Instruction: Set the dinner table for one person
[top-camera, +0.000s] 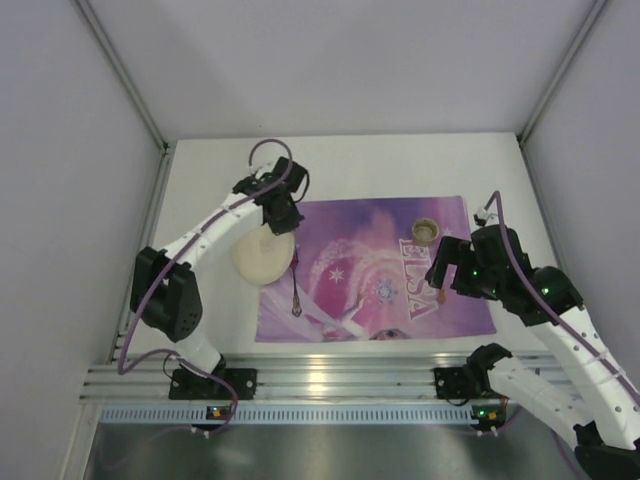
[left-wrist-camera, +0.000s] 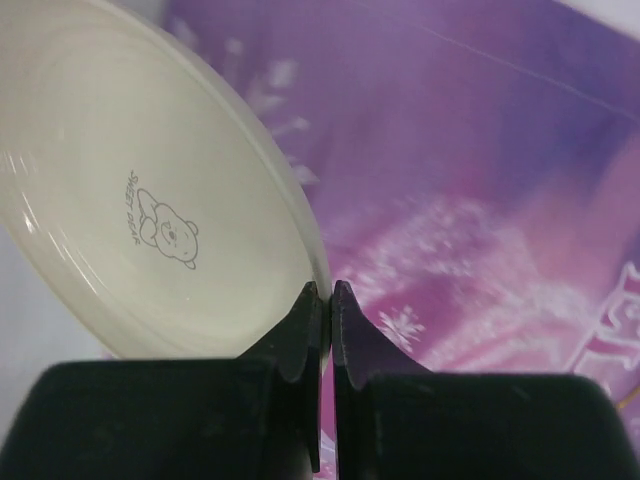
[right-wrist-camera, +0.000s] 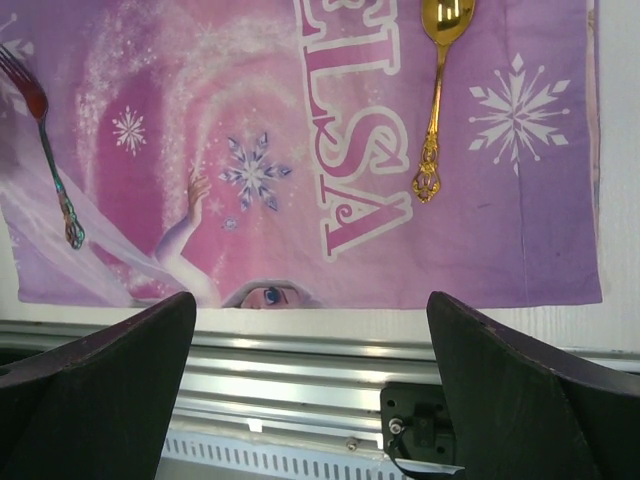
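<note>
Clearance to the right decides the coming move: the round cream ceramic plate (top-camera: 262, 259), its rim clenched in the left pincer (left-wrist-camera: 322, 290), straddles the left edge of the purple snowflake-printed placemat (top-camera: 372, 240). The mat's open middle lies to the plate's right, beyond the slim metal fork (top-camera: 296, 288) just beside it, whose long axis runs near to far. The large matte white counter (top-camera: 200, 180) spreads under everything. The right pincer (right-wrist-camera: 310, 300) hangs released over the mat's right side near the gold spoon (right-wrist-camera: 433, 110), so the right arm is judged nearer.
</note>
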